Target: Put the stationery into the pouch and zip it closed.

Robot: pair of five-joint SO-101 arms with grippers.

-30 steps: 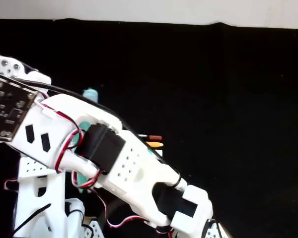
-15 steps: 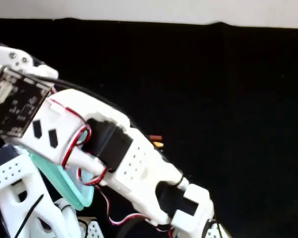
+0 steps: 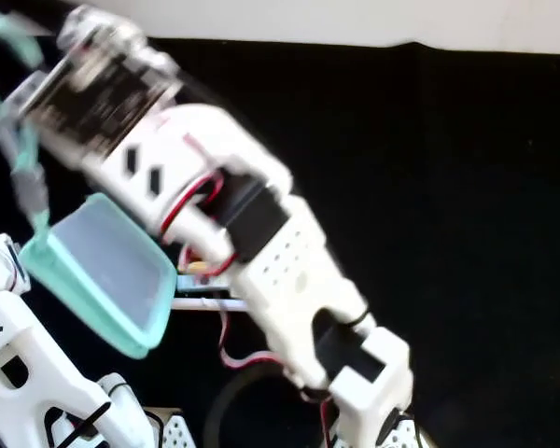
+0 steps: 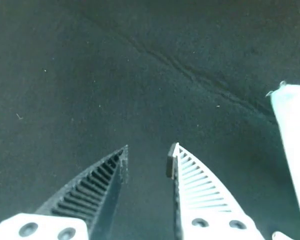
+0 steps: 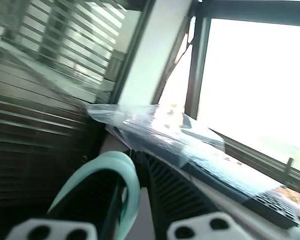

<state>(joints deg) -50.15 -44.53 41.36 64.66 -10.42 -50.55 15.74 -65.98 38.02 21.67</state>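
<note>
The pouch [image 3: 107, 271], see-through with a teal rim, hangs tilted in the air at the left of the high view. Its teal strap [image 3: 21, 140] runs up toward the raised wrist of my right arm [image 3: 196, 187]. In the right wrist view my right gripper [image 5: 138, 156] is shut on that teal strap [image 5: 112, 172], and clear plastic by the window shows beyond the fingers. My left gripper [image 4: 147, 155] is open above bare black cloth, holding nothing. Small orange stationery [image 3: 198, 269] and a white pen-like piece [image 3: 205, 301] lie under the right arm.
Black cloth [image 3: 448, 187] covers the table, with free room on the right half. My left arm's white base [image 3: 28, 373] stands at the front left. A white rod-like thing [image 4: 295, 135] lies beside the left gripper. A black cable loop [image 3: 224, 401] lies near the front.
My right arm has swung upward and toward the back right, lifting the pouch off the table. The pouch now hangs in the air. Stationery under the arm has come into sight.
</note>
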